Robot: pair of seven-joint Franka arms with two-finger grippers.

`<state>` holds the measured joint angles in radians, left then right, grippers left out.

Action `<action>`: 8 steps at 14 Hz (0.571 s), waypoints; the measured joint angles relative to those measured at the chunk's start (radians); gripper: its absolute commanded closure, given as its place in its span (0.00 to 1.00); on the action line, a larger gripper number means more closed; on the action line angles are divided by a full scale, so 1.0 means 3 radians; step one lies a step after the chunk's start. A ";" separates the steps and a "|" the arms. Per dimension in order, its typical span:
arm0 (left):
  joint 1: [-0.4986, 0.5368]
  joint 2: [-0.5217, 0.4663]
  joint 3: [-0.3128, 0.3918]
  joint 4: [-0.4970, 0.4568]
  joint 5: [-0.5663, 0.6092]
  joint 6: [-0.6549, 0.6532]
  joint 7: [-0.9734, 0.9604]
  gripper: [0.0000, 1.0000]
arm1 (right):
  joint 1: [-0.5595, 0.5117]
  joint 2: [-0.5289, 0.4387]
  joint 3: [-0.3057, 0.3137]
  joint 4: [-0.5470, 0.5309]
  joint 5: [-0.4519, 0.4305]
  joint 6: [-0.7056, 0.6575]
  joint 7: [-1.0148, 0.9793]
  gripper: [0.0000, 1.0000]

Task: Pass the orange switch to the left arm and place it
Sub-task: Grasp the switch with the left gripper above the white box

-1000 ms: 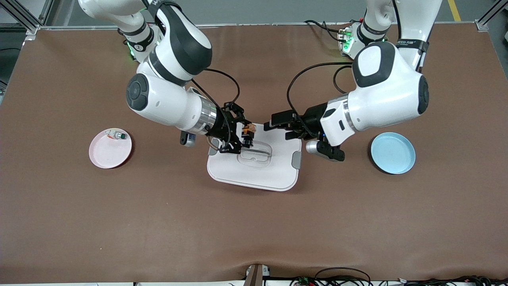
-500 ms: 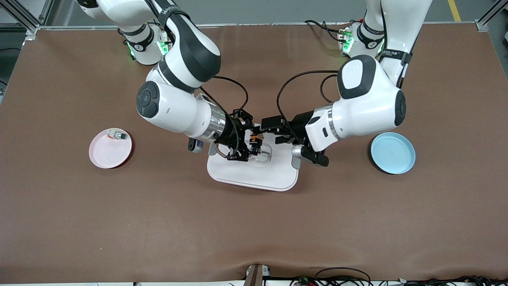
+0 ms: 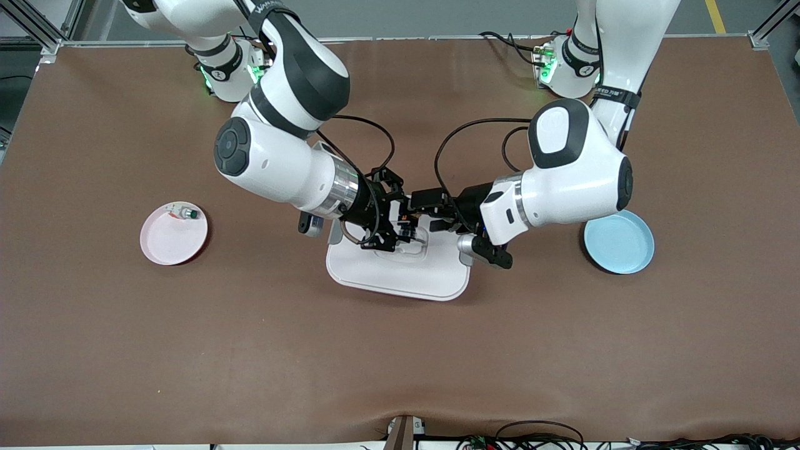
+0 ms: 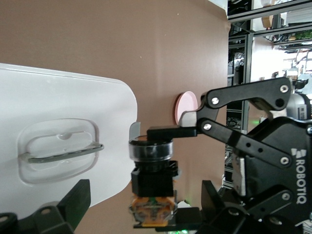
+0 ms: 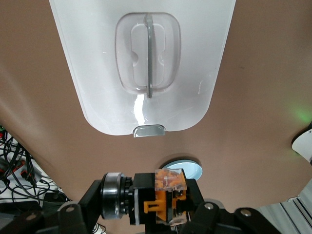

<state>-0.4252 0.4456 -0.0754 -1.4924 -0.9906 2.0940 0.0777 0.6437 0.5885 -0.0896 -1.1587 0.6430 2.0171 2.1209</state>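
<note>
Across the brown surface two white arms reach inward from their bases and meet above its middle. Under their meeting point sits the white box, a rounded-rectangular container with grey side clips and a clear recessed handle in its lid.

Over the box lid, toward the right arm's end, hangs the right gripper, its fingers clenched on the orange switch. Facing it over the same lid is the left gripper, its fingers released and spread wide, standing on either side of the switch without visibly pressing it. From the left wrist view the switch shows as a black blocky body with a round dark cap end and an orange part at its other end, held up in the air above the surface beside the box edge.

Toward the left arm's end lies a light-blue plate, partly covered by that arm. Toward the right arm's end lies a pink plate, and on its rim area rests a small silver-white part with a green cap.
</note>
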 measured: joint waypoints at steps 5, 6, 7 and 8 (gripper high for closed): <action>-0.0005 0.0000 0.0000 0.0000 -0.0032 0.0013 0.0006 0.00 | 0.0020 0.0002 0.0000 0.0001 0.0000 0.0040 0.0014 1.00; -0.0004 0.0000 0.0000 0.0000 -0.0033 0.0014 0.0006 0.00 | 0.0020 0.0002 0.0000 0.0005 0.0000 0.0046 0.0018 1.00; -0.0003 0.0000 0.0000 0.0000 -0.0033 0.0014 0.0010 0.00 | 0.0020 0.0002 0.0000 0.0009 0.0000 0.0047 0.0021 1.00; -0.0003 0.0000 0.0000 0.0000 -0.0033 0.0015 0.0022 0.00 | 0.0020 0.0002 0.0000 0.0012 0.0000 0.0048 0.0024 1.00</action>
<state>-0.4262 0.4457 -0.0754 -1.4924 -1.0004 2.0985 0.0843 0.6497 0.5892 -0.0896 -1.1551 0.6430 2.0314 2.1280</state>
